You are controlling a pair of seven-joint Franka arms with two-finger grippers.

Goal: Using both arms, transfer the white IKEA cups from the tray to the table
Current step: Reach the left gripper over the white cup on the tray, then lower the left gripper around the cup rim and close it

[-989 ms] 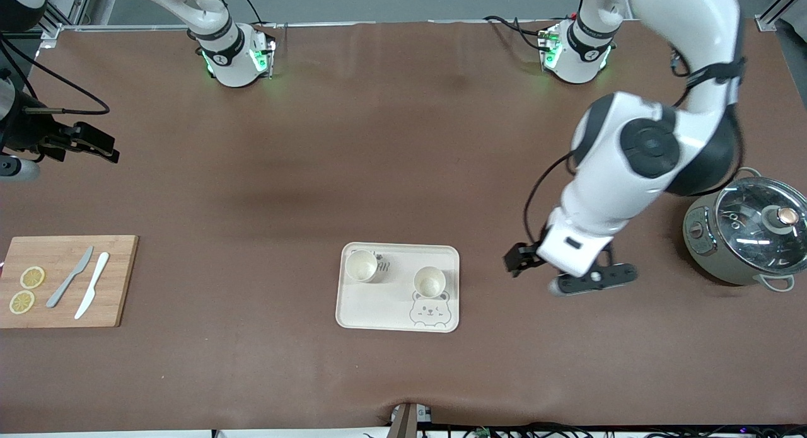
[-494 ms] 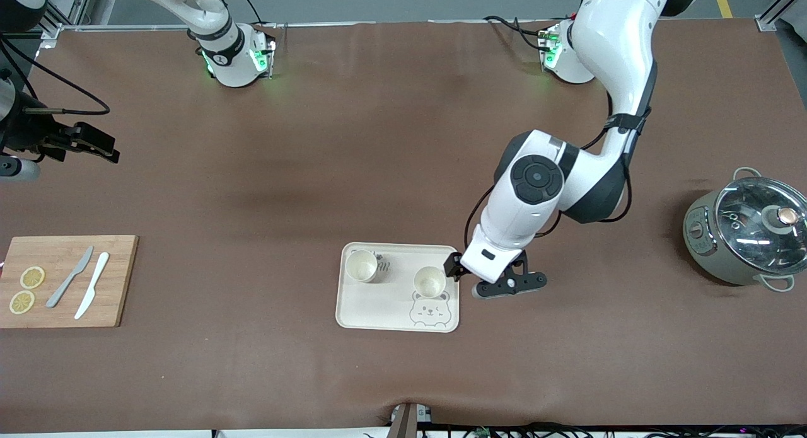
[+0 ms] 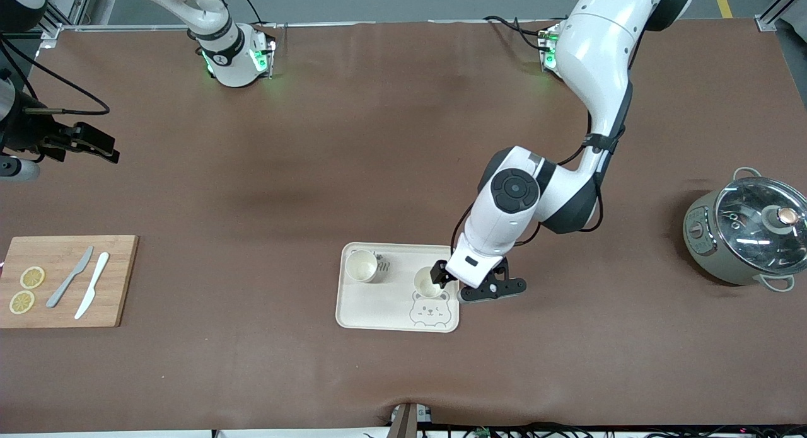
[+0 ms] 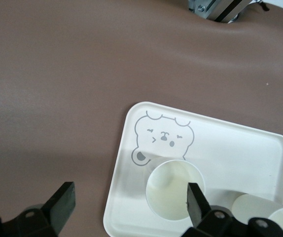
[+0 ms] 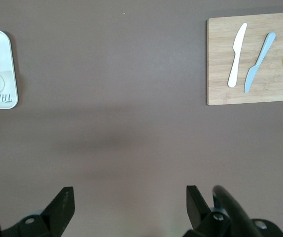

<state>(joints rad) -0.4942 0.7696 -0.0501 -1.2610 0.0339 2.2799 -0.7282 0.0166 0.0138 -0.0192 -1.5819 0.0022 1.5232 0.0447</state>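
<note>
Shift: your left tool (image 3: 449, 285) is swinging in from bare bench (image 3: 403, 142) to the tray (image 3: 353, 315), fingers spread wide, one above the bear-side cup (image 3: 429, 282).
Cups: both are sitting on the tray; second cup (image 3: 362, 266) untouched.
Right tool (image 5: 126, 207): waiting released over bench near the cutting board (image 3: 120, 280).
Left wrist: showing one finger (image 4: 196, 202) overlapping the cup's rim.

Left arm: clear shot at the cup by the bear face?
Probably yes. The left gripper hangs open over the tray's edge, one finger over that cup's rim. Nothing stands between them; the other cup sits apart.
</note>
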